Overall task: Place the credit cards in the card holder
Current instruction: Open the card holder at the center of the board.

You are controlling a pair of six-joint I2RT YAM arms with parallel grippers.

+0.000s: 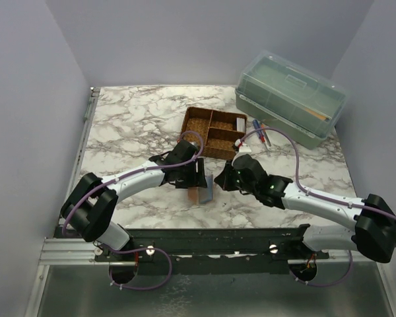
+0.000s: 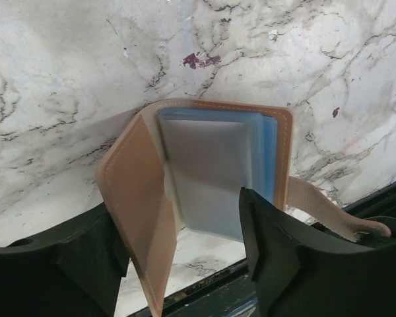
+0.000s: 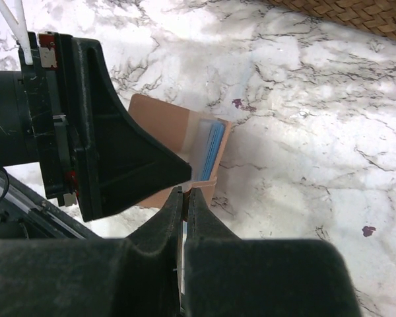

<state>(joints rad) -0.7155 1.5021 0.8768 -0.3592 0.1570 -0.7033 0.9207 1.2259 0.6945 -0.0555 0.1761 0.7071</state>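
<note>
Card holder [image 2: 204,165] could tip over.
Your left gripper [image 2: 181,205] has its jaws wide around it (seemingly no clamp); right gripper [image 3: 184,195], jaws pinched narrow on its strap's end, may shove it.

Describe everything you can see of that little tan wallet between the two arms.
The card holder is a small tan leather-looking folding wallet with stitched edges. It stands upright on the marble table, opened like a book, showing a stack of bluish clear pockets. A tan strap sticks out from one side. The left claw, spread open, straddles it; the right claw seems pinched on the strap's end. Whether cards are inside I cannot tell.
</note>
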